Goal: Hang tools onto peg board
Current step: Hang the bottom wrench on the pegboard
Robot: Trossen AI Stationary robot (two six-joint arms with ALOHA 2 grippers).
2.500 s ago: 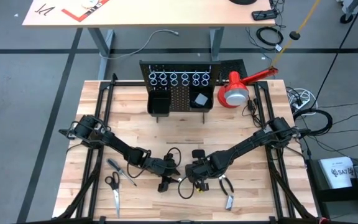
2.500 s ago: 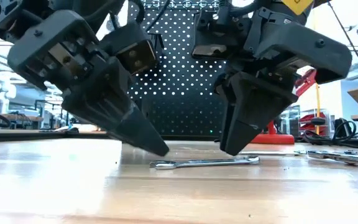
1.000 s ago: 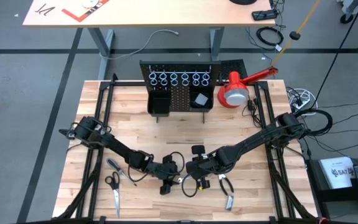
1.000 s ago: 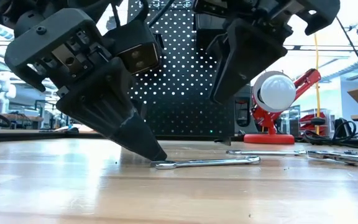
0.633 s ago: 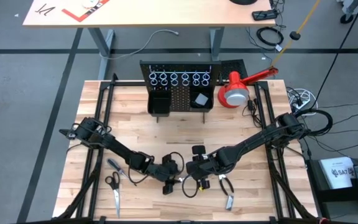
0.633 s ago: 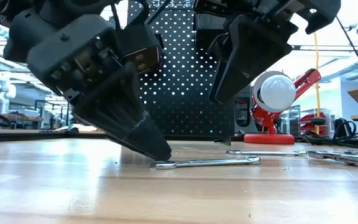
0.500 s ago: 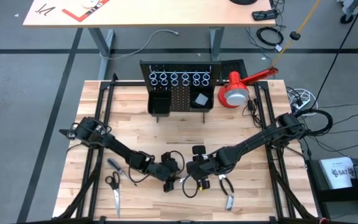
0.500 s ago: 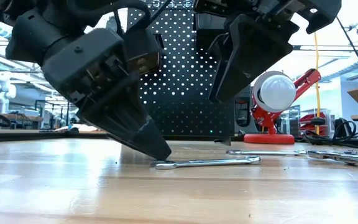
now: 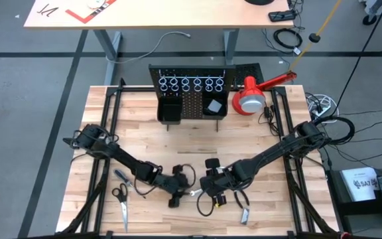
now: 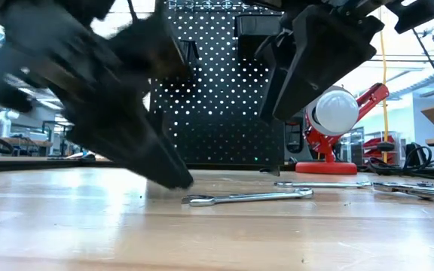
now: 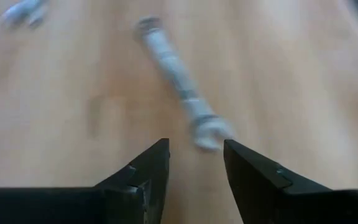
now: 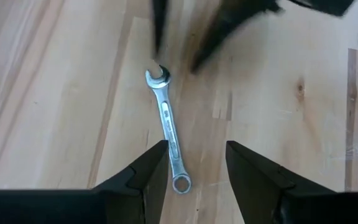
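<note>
Since a moment ago the left gripper has drawn back a little from the silver wrench, which lies flat on the desk; only the wrist views show both left and right gripper jaws apart, empty.

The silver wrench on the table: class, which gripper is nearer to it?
Left. The left gripper is low beside one end of the silver wrench; the right gripper hangs above it, clear of the table.
</note>
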